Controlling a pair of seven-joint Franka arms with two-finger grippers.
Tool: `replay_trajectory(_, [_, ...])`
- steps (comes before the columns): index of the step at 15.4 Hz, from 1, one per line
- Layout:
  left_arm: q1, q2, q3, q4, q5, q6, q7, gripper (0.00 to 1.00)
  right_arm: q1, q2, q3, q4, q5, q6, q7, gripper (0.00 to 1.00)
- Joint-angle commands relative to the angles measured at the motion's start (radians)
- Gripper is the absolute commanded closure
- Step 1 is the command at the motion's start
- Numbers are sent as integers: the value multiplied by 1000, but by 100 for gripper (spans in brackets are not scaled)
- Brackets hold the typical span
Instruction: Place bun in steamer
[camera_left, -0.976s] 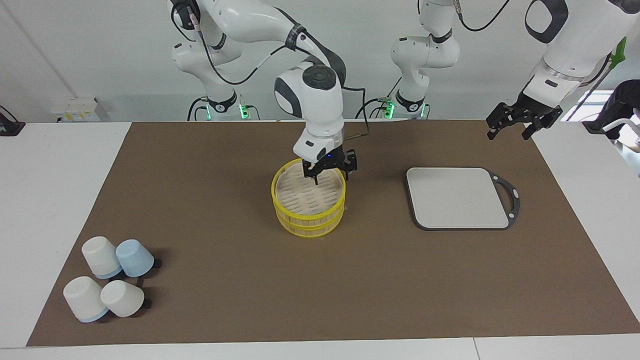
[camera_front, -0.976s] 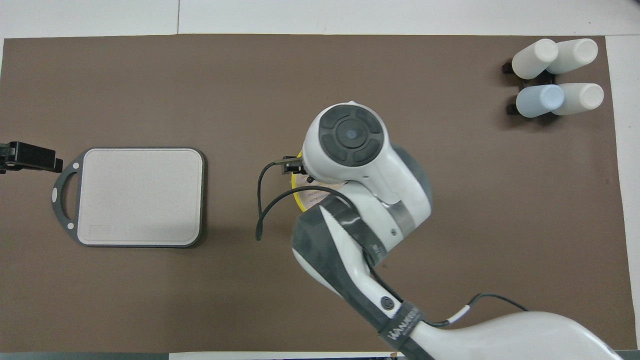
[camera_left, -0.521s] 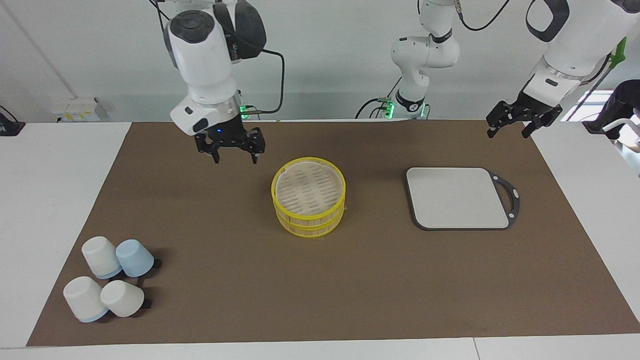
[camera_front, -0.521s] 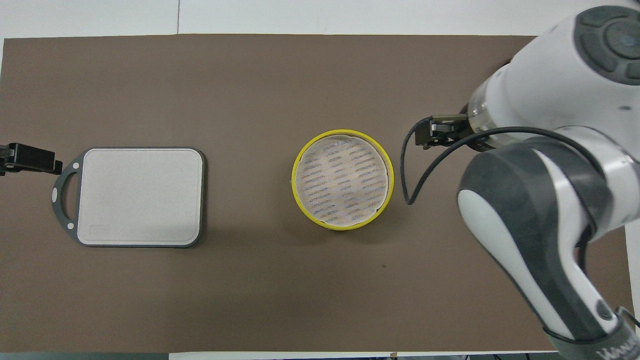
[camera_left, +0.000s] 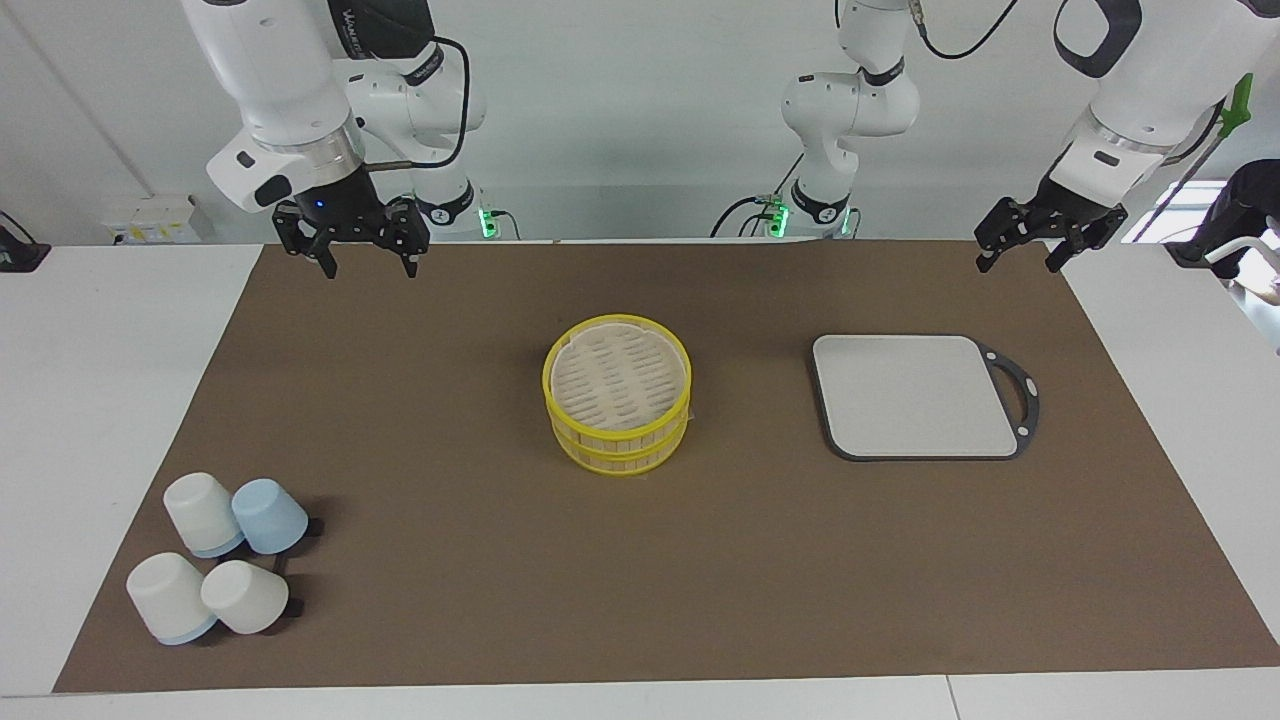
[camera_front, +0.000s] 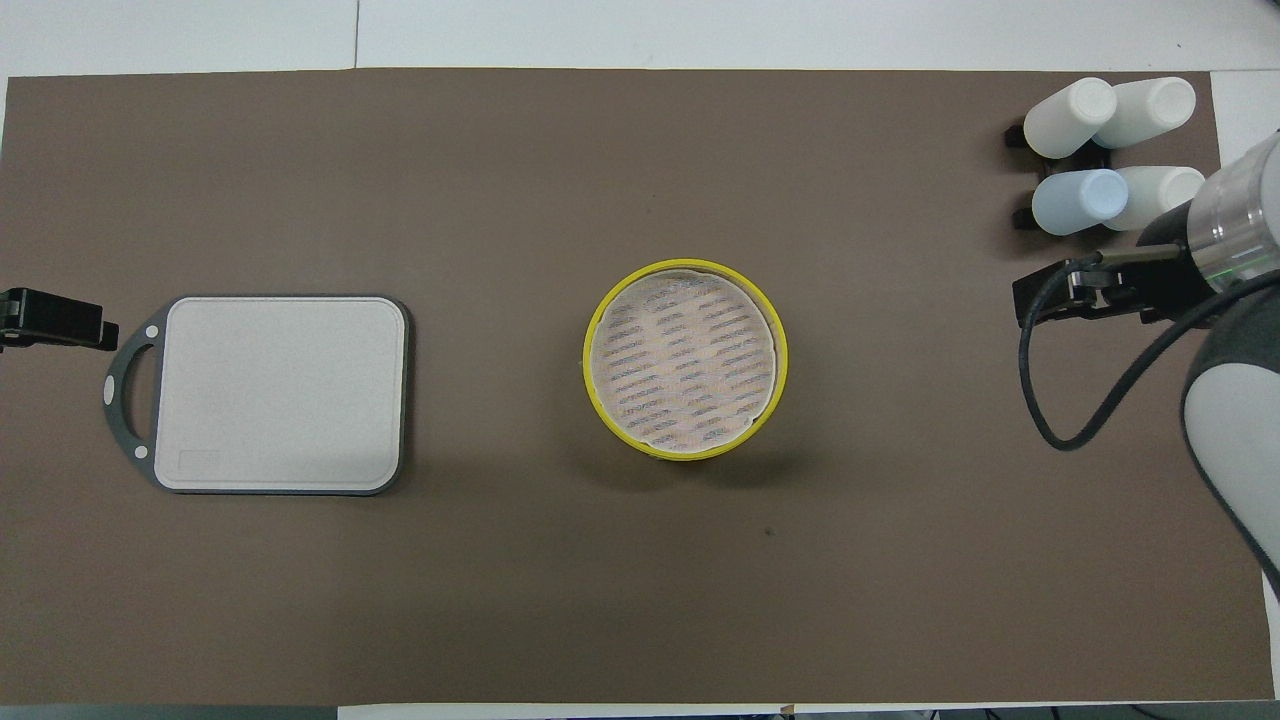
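the desk (camera_left: 120, 330) carries a brown mat (camera_left: 450, 560). the grey board (camera_left: 915, 395) lies toward the left arm's end. the steamer (camera_left: 617, 405) sits at mid-desk with its lid on; the bun does not show. four cups (camera_left: 215, 555) cluster at the corner farthest from the robots, right arm's end. the right end effector (camera_left: 365, 255) hangs spread over its own end of the mat. the left end effector (camera_left: 1020, 252) waits spread over its own end.

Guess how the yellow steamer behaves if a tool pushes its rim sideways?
The steamer looks like thin slatted walls, so probably light and apt to slide on the brown mat. It shows two stacked yellow-rimmed tiers, so the upper may shift off the lower. Wide and low, so tipping seems unlikely.
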Motion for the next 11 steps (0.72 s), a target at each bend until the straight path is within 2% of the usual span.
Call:
replay_trajectory(1, [-12,-6,8,10,14,-29,6,0,98,-36,-130,-33,10,-5,-21,0])
replay_trajectory(2, [-12,-6,8,10,14,-28,6,0,115,-39,-161,-40,10,3,-29,0])
replay_trajectory(11, [-12,-7,8,8,14,-25,6,0,89,-1,-146,4,12,14,-36,0])
